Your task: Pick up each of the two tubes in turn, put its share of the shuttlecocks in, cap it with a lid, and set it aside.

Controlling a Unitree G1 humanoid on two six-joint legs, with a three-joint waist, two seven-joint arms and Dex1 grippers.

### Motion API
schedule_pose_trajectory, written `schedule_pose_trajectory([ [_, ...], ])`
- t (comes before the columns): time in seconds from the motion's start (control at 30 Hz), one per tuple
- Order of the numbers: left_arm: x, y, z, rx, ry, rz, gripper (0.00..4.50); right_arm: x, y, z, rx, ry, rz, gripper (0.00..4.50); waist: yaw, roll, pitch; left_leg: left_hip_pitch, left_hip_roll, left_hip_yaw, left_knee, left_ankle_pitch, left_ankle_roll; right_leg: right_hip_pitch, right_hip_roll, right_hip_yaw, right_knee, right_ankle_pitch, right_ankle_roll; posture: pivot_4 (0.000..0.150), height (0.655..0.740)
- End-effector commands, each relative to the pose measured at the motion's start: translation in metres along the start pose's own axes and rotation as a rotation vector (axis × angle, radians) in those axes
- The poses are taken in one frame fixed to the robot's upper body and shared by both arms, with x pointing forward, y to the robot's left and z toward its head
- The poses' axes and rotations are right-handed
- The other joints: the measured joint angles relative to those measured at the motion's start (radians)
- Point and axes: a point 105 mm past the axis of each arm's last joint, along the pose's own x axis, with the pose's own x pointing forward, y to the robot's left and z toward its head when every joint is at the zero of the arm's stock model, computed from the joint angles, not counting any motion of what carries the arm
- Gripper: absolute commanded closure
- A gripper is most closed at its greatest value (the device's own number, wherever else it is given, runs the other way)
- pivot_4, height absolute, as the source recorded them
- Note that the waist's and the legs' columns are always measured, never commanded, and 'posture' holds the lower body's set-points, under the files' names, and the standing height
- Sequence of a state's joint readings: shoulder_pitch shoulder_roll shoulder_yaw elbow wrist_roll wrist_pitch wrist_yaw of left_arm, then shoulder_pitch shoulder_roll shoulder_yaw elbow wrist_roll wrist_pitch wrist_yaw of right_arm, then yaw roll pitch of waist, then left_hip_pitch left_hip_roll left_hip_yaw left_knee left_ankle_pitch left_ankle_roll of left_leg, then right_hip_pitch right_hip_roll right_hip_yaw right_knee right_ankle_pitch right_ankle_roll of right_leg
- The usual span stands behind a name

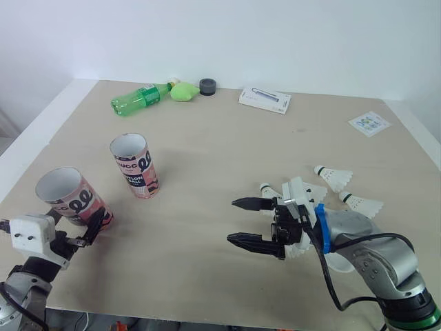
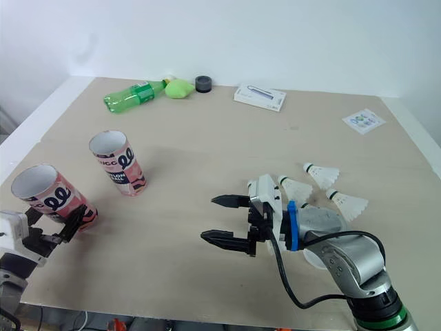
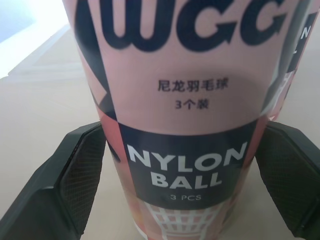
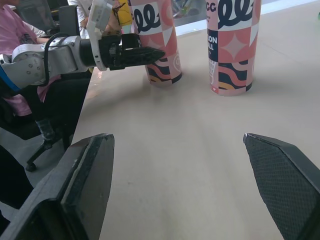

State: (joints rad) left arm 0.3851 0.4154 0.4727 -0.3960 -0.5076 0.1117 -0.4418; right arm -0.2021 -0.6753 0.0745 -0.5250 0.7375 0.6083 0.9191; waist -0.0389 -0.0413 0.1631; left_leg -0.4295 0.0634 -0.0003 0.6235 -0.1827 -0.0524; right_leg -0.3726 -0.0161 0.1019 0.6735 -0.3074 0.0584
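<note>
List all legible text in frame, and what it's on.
"尼龙羽毛球" - tube between the left gripper's fingers
"3个装" - same tube
"NYLON BALL" - same tube
"3 PCS" - same tube
Big letters above these: cut off.
"LON" / "ALL" - other tube, rest turned away
White box, sticker sheet: too small to read.

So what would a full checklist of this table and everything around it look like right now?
Surface: beige table, nothing spilled.
Job's things: tube between the left gripper's fingers upright, open; second tube upright, open; at least three shuttlecocks loose beside the right arm; lids cannot be told.
Clutter: green bottle lying down, green lump, dark ring, white box, printed card, all toward the far edge.
Grippers: left gripper open around the first tube, not yet holding it; right gripper open, empty.
Cables: black cable looping along the right forearm.
Surroundings: white wall; person in pink beyond the table's edge.
</note>
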Motion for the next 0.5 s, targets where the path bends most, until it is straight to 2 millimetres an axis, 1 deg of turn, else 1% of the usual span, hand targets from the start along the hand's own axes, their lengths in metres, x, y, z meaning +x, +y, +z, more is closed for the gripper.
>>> schedule_pose_trajectory([
  [0.03, -0.001, 0.001, 0.004, 0.022, -0.010, 0.003, 0.00, -0.001, 0.004, 0.010, -0.044, -0.024, 0.006, 0.08, 0.000, 0.000, 0.000, 0.000, 0.000, 0.000, 0.000, 0.000, 0.000, 0.000, 0.000, 0.000, 0.000, 0.000, 0.000, 0.150, 0.7294],
  [0.07, 0.000, 0.001, 0.003, 0.019, -0.010, 0.001, 0.39, -0.001, 0.003, 0.010, -0.046, -0.024, 0.004, 0.00, 0.000, 0.000, 0.000, 0.000, 0.000, 0.000, 0.000, 0.000, 0.000, 0.000, 0.000, 0.000, 0.000, 0.000, 0.000, 0.150, 0.7294],
  [0.13, 0.001, 0.001, 0.002, 0.015, -0.011, 0.007, 0.64, -0.001, 0.002, 0.011, -0.047, -0.024, 0.002, 0.00, 0.000, 0.000, 0.000, 0.000, 0.000, 0.000, 0.000, 0.000, 0.000, 0.000, 0.000, 0.000, 0.001, 0.000, 0.000, 0.150, 0.7294],
  [0.17, 0.001, 0.001, 0.002, 0.015, -0.010, 0.011, 1.13, -0.001, 0.002, 0.011, -0.049, -0.024, 0.001, 0.00, 0.000, 0.000, 0.000, 0.000, 0.000, 0.000, 0.000, 0.000, 0.000, 0.000, 0.000, 0.000, 0.001, 0.000, 0.000, 0.150, 0.7294],
  [0.2, 0.002, 0.001, 0.002, 0.017, -0.012, 0.011, 1.32, -0.001, 0.002, 0.011, -0.050, -0.024, 0.002, 0.00, 0.000, 0.000, 0.000, 0.000, 0.000, 0.000, 0.001, 0.000, 0.000, 0.000, 0.000, 0.000, 0.001, 0.000, 0.000, 0.150, 0.7294],
  [0.37, 0.006, 0.003, 0.003, 0.028, -0.019, 0.011, 1.32, -0.001, 0.002, 0.011, -0.053, -0.021, 0.006, 0.00, 0.000, 0.000, 0.000, 0.001, 0.000, 0.000, 0.001, 0.000, 0.000, 0.000, 0.000, 0.000, 0.003, 0.000, -0.001, 0.150, 0.7294],
  [0.43, 0.009, -0.003, 0.006, 0.050, -0.025, -0.030, 1.32, -0.002, 0.001, 0.011, -0.053, -0.019, 0.003, 0.00, 0.000, 0.000, 0.000, 0.001, 0.000, 0.000, 0.001, 0.000, 0.000, 0.000, 0.000, 0.000, 0.003, 0.000, -0.001, 0.150, 0.7294],
  [0.5, 0.011, -0.013, 0.011, 0.072, -0.031, -0.101, 1.32, -0.004, 0.001, 0.012, -0.046, -0.019, 0.006, 0.00, 0.000, 0.000, 0.000, 0.001, 0.000, 0.000, 0.001, 0.000, 0.000, 0.000, 0.000, 0.000, 0.004, -0.001, -0.001, 0.150, 0.7294],
])
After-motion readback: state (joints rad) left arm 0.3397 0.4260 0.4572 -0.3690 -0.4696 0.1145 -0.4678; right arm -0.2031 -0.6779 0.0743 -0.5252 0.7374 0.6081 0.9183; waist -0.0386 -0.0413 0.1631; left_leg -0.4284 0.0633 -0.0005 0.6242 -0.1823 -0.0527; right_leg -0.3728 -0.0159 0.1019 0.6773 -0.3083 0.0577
